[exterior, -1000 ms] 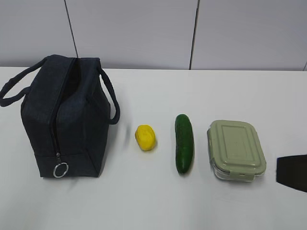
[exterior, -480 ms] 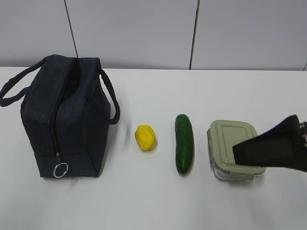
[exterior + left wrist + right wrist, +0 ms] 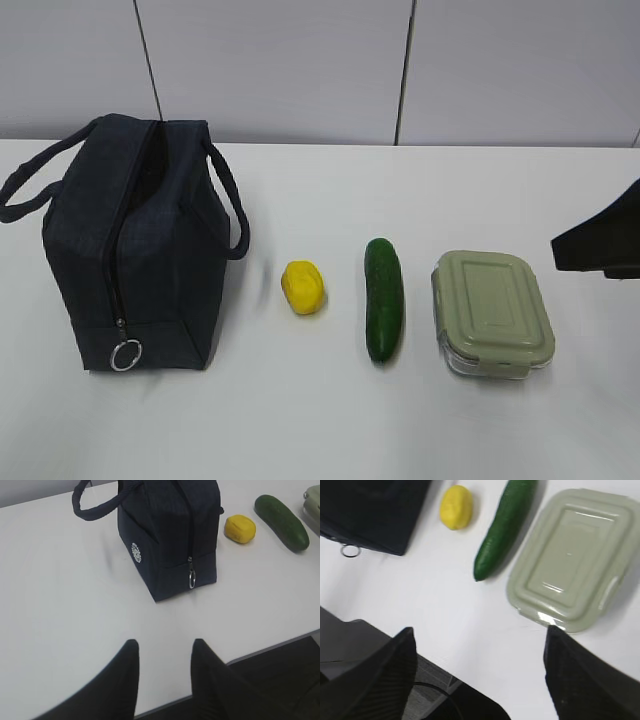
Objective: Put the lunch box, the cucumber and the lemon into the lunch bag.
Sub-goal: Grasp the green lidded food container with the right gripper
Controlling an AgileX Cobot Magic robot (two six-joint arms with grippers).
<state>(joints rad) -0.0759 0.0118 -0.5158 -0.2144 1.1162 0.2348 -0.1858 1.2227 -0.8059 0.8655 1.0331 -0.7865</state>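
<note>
The navy lunch bag (image 3: 135, 245) stands upright at the left, its zipper running down the near end to a silver ring pull (image 3: 126, 355). To its right, in a row, lie the yellow lemon (image 3: 303, 287), the dark green cucumber (image 3: 383, 298) and the green-lidded lunch box (image 3: 492, 312). My right gripper (image 3: 479, 629) hangs open and empty above the table to the right of the lunch box (image 3: 572, 555). One of its fingers (image 3: 600, 245) shows at the right edge. My left gripper (image 3: 165, 641) is open and empty at the table's front edge, short of the bag (image 3: 170, 535).
All of this rests on a white table (image 3: 300, 420) with a grey panelled wall (image 3: 300, 70) behind. The table's front edge (image 3: 270, 647) runs under my left gripper. Bare table lies between the lemon (image 3: 240, 528) and the bag.
The right gripper came in from the right edge, passed in front of the lunch box half a second ago, and now sits higher at the right edge. The objects have not moved.
</note>
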